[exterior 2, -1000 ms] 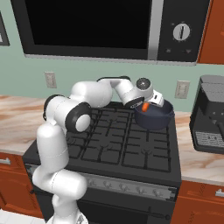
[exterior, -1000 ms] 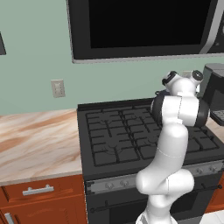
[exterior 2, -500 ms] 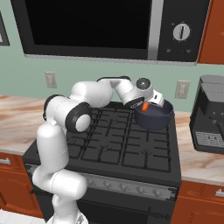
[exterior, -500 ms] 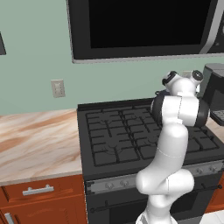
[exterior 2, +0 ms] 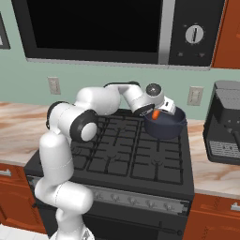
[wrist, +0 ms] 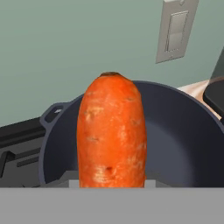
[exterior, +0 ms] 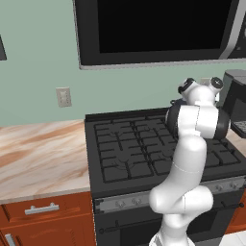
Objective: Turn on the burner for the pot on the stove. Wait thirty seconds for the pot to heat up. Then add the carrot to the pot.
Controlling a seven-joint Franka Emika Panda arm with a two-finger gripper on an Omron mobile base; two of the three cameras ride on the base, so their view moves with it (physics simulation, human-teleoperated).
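One carrot (wrist: 111, 131) upright, clamped between the jaws, over the pot (exterior 2: 164, 126).

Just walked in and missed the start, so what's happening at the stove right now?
The robot arm has reached across the stove to the pot on the back right burner. Its gripper holds the carrot at the pot's rim, poised over the opening. The hand view shows the pot's inside looking empty, so the carrot has not been dropped in yet. A black appliance stands on the counter to the right.
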